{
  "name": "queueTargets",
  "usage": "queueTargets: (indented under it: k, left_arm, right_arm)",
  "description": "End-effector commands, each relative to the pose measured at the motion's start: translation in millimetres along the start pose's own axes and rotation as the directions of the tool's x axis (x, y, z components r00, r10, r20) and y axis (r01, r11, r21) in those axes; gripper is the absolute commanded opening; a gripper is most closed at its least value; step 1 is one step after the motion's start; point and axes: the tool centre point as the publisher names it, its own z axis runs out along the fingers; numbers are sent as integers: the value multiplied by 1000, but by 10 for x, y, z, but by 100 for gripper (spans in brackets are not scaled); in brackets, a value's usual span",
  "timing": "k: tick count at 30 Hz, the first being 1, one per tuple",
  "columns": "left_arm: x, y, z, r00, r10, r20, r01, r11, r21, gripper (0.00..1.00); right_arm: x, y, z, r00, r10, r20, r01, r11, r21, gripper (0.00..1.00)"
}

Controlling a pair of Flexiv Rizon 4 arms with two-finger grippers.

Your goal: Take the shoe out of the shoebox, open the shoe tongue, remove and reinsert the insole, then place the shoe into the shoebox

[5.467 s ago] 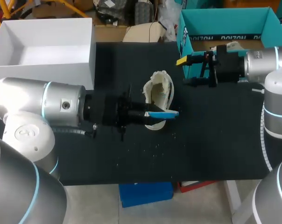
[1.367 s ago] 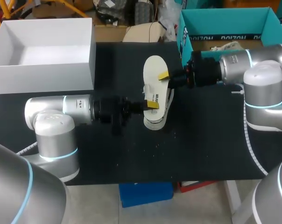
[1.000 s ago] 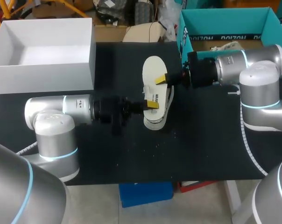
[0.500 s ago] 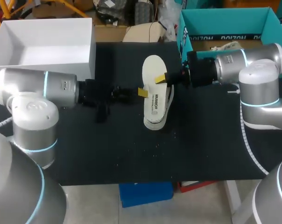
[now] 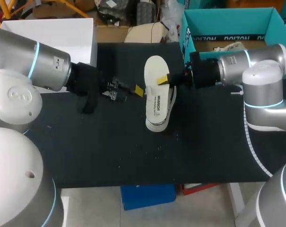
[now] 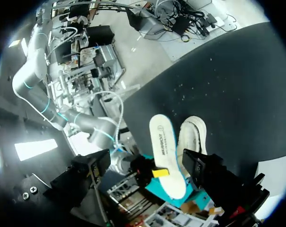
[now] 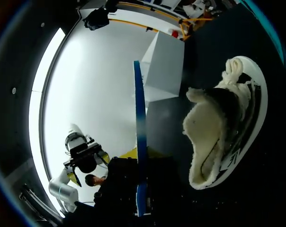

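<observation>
The cream oval insole (image 5: pixel 156 90) with a blue underside hangs flat over the white fleece-lined shoe (image 5: pixel 157 126), which lies near the middle of the black table mat (image 5: pixel 190 156). The right gripper (image 5: pixel 165 80) is clamped on the insole's right edge, with one yellow tip on top. In the right wrist view the insole (image 7: pixel 140 142) runs edge-on between that gripper's fingers. The shoe (image 7: pixel 223 118) is just beside it on the mat, fleece opening towards the gripper.

Insole, shoe and right gripper sit as they did a second ago. 5.5 s back the insole was in the left gripper at the shoe, and the right gripper stood open by the teal cardboard shoebox (image 5: pixel 228 21).

The left gripper (image 5: pixel 139 90) has pulled away. 1.4 s ago its tip touched the insole's near left edge; now it is apart from it, to the shoe's left, holding nothing. Its black fingers (image 6: pixel 207 170) stand wide apart in the left wrist view, with insole (image 6: pixel 163 146) and shoe (image 6: pixel 192 135) ahead of them. The left arm's bulk now covers part of the white open box (image 5: pixel 72 30).
</observation>
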Motion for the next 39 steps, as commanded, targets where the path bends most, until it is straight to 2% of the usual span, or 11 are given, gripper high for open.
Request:
queueTargets:
  k: [1, 3, 6, 22, 25, 26, 33, 39]
  left_arm:
    - [-114, 99, 34, 640, 145, -755, 98, 959, 267, 100]
    - [-179, 87, 40, 617, 165, -769, 94, 955, 280, 100]
    - [-265, 59, 61, 645, 182, -742, 74, 952, 297, 100]
    - [-265, 59, 61, 645, 182, -742, 74, 952, 297, 100]
    - [-243, 103, 171, 681, 133, -720, 75, 965, 249, 100]
    - [-241, 118, 189, 711, 111, -695, 74, 970, 231, 100]
    - [-239, 190, 302, 787, 30, -616, 56, 991, 120, 100]
    - [-206, 275, 371, 806, -43, -591, 132, 985, 109, 100]
  right_arm:
    - [-5, 4, 10, 1000, 0, 0, 0, 1000, 1, 0]
    - [-5, 4, 10, 1000, 0, 0, 0, 1000, 1, 0]
    - [-5, 4, 10, 1000, 0, 0, 0, 1000, 1, 0]
    - [-5, 4, 10, 1000, 0, 0, 0, 1000, 1, 0]
    - [-5, 4, 10, 1000, 0, 0, 0, 1000, 1, 0]
    - [-5, 4, 10, 1000, 0, 0, 0, 1000, 1, 0]
    - [-5, 4, 10, 1000, 0, 0, 0, 1000, 1, 0]
    - [-5, 4, 10, 1000, 0, 0, 0, 1000, 1, 0]
